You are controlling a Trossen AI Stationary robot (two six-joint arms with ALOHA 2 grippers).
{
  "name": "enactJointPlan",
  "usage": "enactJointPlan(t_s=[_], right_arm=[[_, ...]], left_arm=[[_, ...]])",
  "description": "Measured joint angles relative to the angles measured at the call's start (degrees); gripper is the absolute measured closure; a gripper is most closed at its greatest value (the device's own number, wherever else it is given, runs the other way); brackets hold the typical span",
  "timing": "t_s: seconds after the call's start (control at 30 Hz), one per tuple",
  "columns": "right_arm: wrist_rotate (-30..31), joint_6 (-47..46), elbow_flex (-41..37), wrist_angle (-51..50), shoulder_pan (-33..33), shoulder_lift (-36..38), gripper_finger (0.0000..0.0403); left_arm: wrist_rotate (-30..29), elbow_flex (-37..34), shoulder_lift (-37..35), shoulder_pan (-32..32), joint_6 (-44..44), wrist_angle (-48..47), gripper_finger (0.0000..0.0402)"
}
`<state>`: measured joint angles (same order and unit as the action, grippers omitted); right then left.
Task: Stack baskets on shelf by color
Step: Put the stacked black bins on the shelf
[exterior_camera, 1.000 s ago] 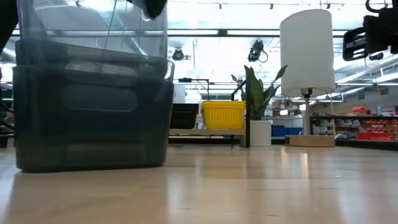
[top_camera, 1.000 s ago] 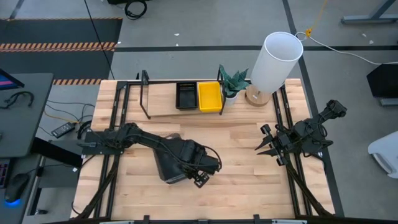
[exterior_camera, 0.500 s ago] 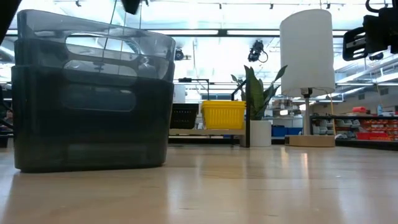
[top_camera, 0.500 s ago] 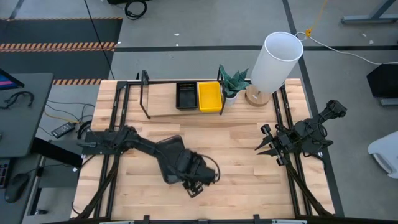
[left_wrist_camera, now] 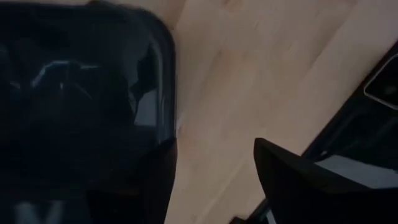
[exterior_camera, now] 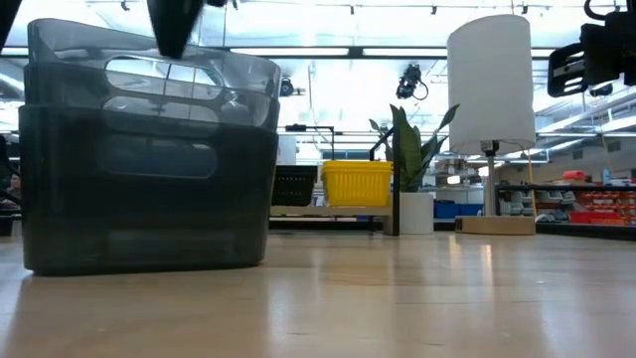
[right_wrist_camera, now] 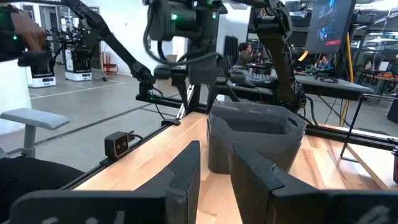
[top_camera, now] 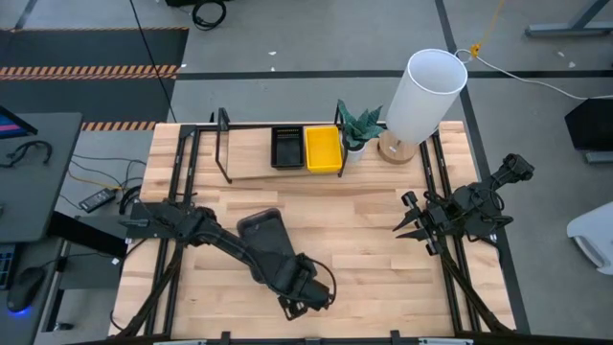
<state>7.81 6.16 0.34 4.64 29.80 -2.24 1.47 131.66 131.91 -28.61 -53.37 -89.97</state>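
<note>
Baskets: one black (top_camera: 285, 147) and one yellow (top_camera: 323, 148) on the shelf (top_camera: 251, 153).

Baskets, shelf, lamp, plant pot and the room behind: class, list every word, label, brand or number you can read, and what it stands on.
None can be read.
Grey baskets, yellow basket, lamp: no print shows.
Screen in the room behind: blue graphics, too blurred to read.

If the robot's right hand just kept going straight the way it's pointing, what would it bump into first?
Most likely the stack of smoky-grey baskets, which stands straight ahead of the right hand in its wrist view, with bare tabletop between them. Depth is hard to judge, so it might meet the table surface first.
</note>
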Motion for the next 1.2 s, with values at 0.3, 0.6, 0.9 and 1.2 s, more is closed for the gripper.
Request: enactJointPlan(t_s=[0.3,0.6,0.9,1.2], right_arm=[[0.0,0.01,0.0,0.02,0.0,0.0,0.0313],[0.0,-0.01,0.0,0.02,0.0,0.0,0.0313],[0.0,-0.01,0.0,0.0,0.0,0.0,0.0313],[0.0,0.01,0.0,-0.02,0.0,-0.01,0.0313]], left_arm=[[-4.78,-0.07,4.99,0.27,5.86,-0.05,0.02],[-10.62,-0.08,4.55,-0.65,7.65,-0.07,0.0235],[-8.99,-0.09,3.76,-4.89,13.42,-0.04,0.0276],[-14.13,-0.07,-1.75,-4.74,10.01,-0.02,0.031]])
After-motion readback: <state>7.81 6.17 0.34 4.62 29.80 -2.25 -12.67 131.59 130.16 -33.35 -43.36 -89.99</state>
